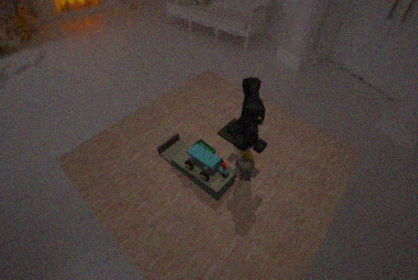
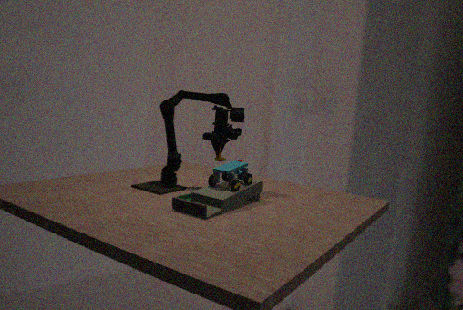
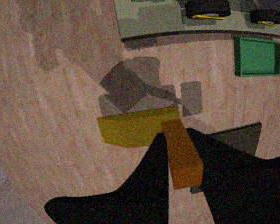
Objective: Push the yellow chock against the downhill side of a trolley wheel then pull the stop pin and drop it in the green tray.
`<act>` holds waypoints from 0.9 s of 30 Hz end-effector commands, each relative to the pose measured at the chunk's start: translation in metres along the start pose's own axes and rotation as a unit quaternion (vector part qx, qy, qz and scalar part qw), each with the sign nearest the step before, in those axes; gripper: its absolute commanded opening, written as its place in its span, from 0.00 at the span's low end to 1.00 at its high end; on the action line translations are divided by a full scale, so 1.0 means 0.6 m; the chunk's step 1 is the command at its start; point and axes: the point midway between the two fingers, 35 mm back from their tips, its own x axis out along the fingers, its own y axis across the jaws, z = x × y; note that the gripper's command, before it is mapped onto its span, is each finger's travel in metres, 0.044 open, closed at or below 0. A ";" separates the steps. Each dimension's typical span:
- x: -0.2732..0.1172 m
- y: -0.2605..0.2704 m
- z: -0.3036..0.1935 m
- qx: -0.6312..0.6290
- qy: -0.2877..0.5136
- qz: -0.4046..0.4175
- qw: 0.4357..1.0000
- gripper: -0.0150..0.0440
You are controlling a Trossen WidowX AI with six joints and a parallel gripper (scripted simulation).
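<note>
The gripper (image 1: 245,150) (image 2: 219,153) (image 3: 177,136) is shut on the orange handle of the yellow chock (image 1: 246,155) (image 2: 221,159) (image 3: 133,129). It holds the chock in the air, beside the ramp's uphill end in the top view and above the trolley's height in the exterior view. The chock's rubber base is not clearly seen. The blue trolley (image 1: 203,156) (image 2: 230,167) stands on the grey ramp (image 1: 175,156) (image 2: 212,193) (image 3: 153,22). The red-headed stop pin (image 1: 224,165) (image 2: 240,160) is at its uphill end. The green tray (image 1: 208,147) (image 3: 257,57) lies beside the ramp, partly hidden by the trolley in the top view.
The arm's dark base plate (image 1: 228,132) (image 2: 148,187) (image 3: 243,139) lies on the wooden table (image 1: 288,212) (image 2: 296,231) (image 3: 41,135). The ramp has a raised wall at its downhill end. The arm's shadow falls across the table near the ramp.
</note>
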 end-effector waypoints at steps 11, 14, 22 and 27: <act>0.006 -0.078 0.021 -0.002 -0.004 0.000 1.000 0.25; 0.008 -0.095 0.025 -0.002 -0.004 0.000 1.000 0.25; 0.011 -0.140 0.037 -0.002 -0.004 -0.002 1.000 0.25; 0.013 -0.169 0.044 -0.002 -0.004 -0.003 1.000 0.25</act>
